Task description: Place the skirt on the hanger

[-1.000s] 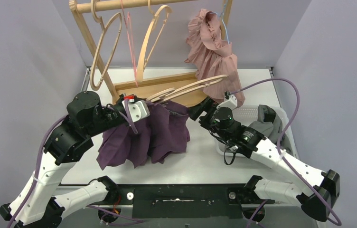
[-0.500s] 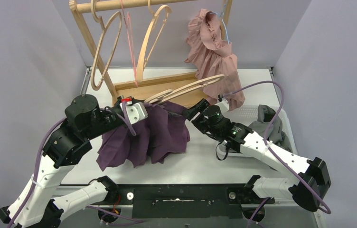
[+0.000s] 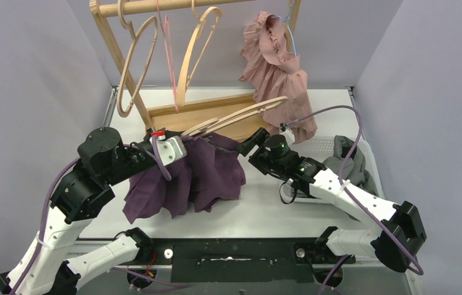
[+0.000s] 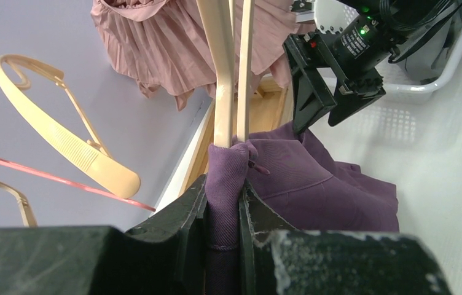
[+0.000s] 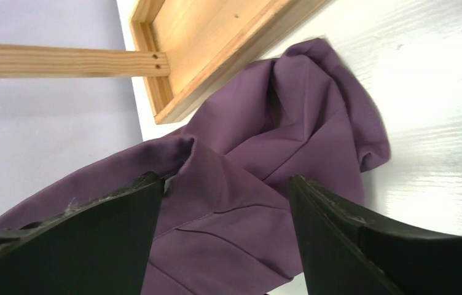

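Observation:
The purple skirt (image 3: pixel 201 175) hangs bunched from my left gripper (image 3: pixel 184 145), its lower folds resting on the table. In the left wrist view the left gripper (image 4: pixel 223 187) is shut on a fold of the skirt (image 4: pixel 321 184). The pale wooden hanger (image 4: pixel 223 74) runs out from that fold just past the fingertips. In the top view the hanger (image 3: pixel 247 112) slants up to the right above the skirt. My right gripper (image 3: pixel 254 142) is open at the skirt's right upper edge. In its wrist view the right gripper (image 5: pixel 222 187) has skirt cloth (image 5: pixel 247 153) showing between the fingers, one of which touches it.
A wooden rack (image 3: pixel 109 43) stands at the back with several empty hangers (image 3: pixel 135 61) and a pink garment (image 3: pixel 274 61). Its base tray (image 3: pixel 173 117) lies behind the skirt. A white basket (image 3: pixel 324 146) with grey cloth (image 3: pixel 346 153) sits at the right.
My right gripper has moved down and slightly left, at the skirt's right edge. The left arm has shifted slightly left and down with the skirt and hanger.

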Action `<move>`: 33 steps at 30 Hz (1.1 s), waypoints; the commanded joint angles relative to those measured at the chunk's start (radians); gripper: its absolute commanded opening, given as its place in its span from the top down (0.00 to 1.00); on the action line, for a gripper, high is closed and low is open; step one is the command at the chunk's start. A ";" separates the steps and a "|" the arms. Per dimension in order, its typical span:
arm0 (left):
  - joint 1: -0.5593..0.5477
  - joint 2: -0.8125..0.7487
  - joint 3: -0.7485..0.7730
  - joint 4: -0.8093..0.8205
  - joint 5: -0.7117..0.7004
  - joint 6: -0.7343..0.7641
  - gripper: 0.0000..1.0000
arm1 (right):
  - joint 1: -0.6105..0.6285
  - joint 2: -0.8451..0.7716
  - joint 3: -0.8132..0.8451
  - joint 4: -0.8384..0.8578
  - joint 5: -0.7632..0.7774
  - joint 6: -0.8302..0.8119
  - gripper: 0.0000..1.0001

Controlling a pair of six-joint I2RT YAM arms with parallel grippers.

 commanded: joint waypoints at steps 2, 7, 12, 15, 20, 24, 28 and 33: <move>0.004 -0.026 0.021 0.147 -0.001 0.008 1.00 | -0.005 0.037 0.084 0.090 -0.063 -0.066 0.23; 0.004 -0.032 0.009 0.158 -0.004 0.006 1.00 | -0.005 0.090 0.084 0.043 -0.096 -0.049 0.32; 0.004 -0.049 0.002 0.132 -0.042 0.007 1.00 | -0.002 0.044 0.059 -0.078 -0.031 -0.082 0.54; 0.004 -0.076 -0.017 0.104 -0.066 -0.005 1.00 | -0.021 -0.037 0.013 -0.140 0.027 -0.137 0.68; 0.004 -0.133 -0.049 0.050 -0.080 -0.053 1.00 | -0.099 -0.189 -0.052 -0.207 0.062 -0.259 0.97; 0.003 -0.166 -0.058 -0.009 -0.055 -0.103 1.00 | -0.157 -0.264 -0.009 -0.268 0.093 -0.368 1.00; 0.003 -0.168 -0.056 -0.113 0.012 -0.153 1.00 | -0.193 -0.315 0.063 -0.247 0.071 -0.490 1.00; 0.003 -0.144 -0.060 -0.222 0.048 -0.186 1.00 | -0.208 -0.353 0.145 -0.202 0.012 -0.580 1.00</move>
